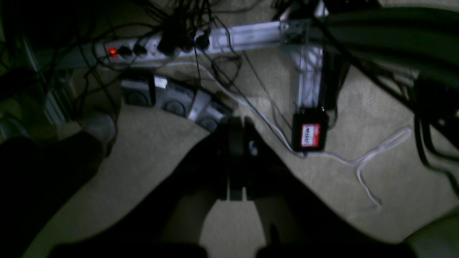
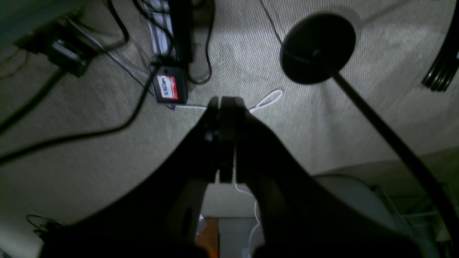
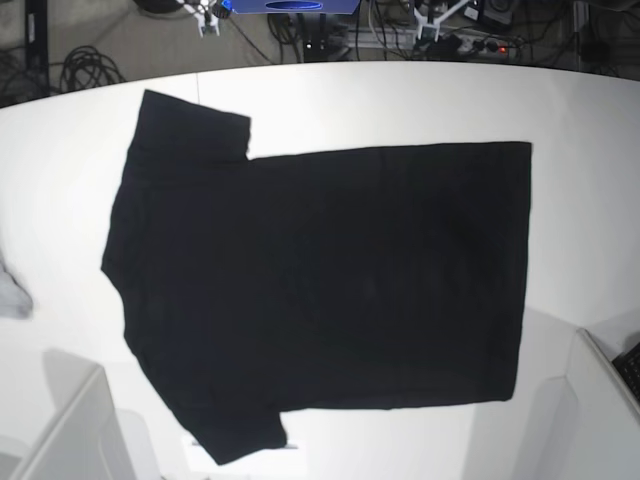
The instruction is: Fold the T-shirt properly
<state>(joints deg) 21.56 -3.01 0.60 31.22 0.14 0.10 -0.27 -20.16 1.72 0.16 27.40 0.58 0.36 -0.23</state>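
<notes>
We see the white table (image 3: pixel 590 150) filling the base view, with the black T-shirt (image 3: pixel 330 280) spread flat across its centre, plain side up, sleeves at upper left and lower left, hem at right. A grey cloth scrap (image 3: pixel 12 295) lies at the left edge. Neither arm is over the table. Left gripper (image 1: pixel 236 134) and right gripper (image 2: pixel 222 118) both hang above carpet, fingers pressed together, holding nothing. We judge folding not begun; first grasps should take both sleeve-side corners evenly.
</notes>
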